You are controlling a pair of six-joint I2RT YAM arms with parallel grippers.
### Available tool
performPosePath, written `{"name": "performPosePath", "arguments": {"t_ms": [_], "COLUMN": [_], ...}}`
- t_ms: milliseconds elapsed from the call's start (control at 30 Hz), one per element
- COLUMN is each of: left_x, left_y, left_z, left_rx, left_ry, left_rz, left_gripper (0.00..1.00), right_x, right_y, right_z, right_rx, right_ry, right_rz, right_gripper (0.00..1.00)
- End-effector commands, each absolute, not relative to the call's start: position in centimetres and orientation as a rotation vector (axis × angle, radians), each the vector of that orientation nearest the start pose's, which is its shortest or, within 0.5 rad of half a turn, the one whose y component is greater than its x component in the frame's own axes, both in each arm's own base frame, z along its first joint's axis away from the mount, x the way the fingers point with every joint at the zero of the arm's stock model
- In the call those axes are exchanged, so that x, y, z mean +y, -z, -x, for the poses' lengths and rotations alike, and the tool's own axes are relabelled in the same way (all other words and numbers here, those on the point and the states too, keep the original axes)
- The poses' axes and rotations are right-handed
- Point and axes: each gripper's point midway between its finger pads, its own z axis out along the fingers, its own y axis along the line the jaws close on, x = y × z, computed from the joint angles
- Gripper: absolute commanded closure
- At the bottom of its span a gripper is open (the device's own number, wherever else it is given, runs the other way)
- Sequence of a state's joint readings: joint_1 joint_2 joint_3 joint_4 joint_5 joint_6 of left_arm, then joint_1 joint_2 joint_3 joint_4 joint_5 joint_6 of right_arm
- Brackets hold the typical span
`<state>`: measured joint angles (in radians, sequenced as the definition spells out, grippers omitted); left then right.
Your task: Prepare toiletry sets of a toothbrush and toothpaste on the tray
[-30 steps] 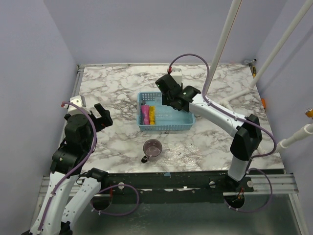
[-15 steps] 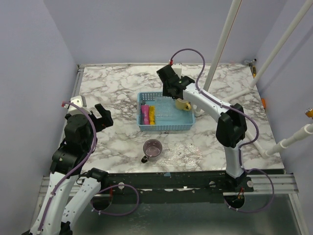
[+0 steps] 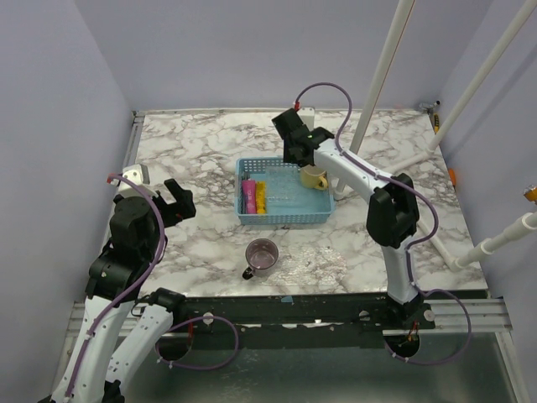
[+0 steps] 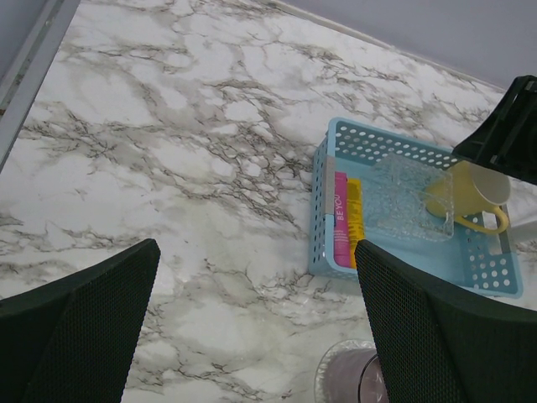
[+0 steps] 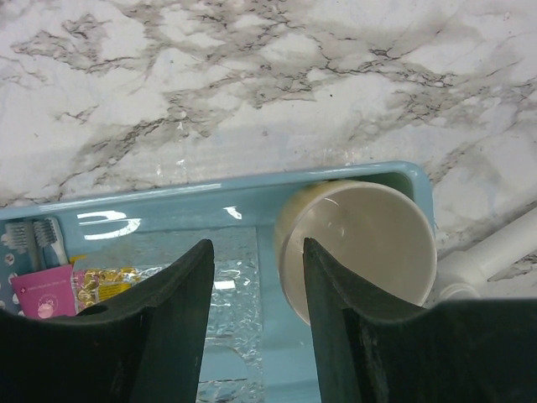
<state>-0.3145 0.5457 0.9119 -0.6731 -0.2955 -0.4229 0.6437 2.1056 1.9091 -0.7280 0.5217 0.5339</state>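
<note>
- Marble, far left: found left gripper hovering above the table, jaws spread fully, gripping nothing.
- Found blue tray mid-table; noted toothbrushes at its left end, only bristle heads showing, handles hidden behind the pink tube.
- Saw pink tube and yellow tube side by side just beside them, inside the tray.
- Spotted purple mug nearer the arms, apart from the tray.
- Made out clear crinkled plastic mid-tray; could not tell what.
- Found right gripper above the tray's far wall, jaws partly apart, holding nothing.
- Noted cream mug in the far right corner, lower part cut off in the right wrist view.
</note>
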Motion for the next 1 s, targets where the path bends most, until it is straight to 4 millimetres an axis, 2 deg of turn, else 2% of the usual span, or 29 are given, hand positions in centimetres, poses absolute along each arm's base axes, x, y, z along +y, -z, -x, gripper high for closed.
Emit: {"name": "performPosePath", "arguments": {"t_ms": [0, 433, 633, 967], "left_x": [-4.3, -4.4, -4.3, -4.3], "left_y": [-28.9, -28.9, -28.9, -28.8], "left_z": [-22.4, -22.4, -22.5, -22.5], "left_rx": [1.825, 1.824, 1.825, 1.828], "left_ry": [0.277, 0.281, 0.278, 0.274], "left_rz": [0.284, 0.282, 0.281, 0.282], "left_gripper": [0.02, 0.02, 0.02, 0.02], "right_x": [25.5, 24.7, 24.4, 24.1], "right_y": [-12.5, -10.4, -9.7, -9.4], "right_z": [-45.9, -46.0, -46.2, -46.2], "right_rx": [2.376, 2.418, 2.437, 2.446], "right_ry": [0.108, 0.09, 0.066, 0.053], "right_rz": [-0.061, -0.096, -0.108, -0.112], "right_gripper": [0.5, 0.51, 0.58, 0.83]}}
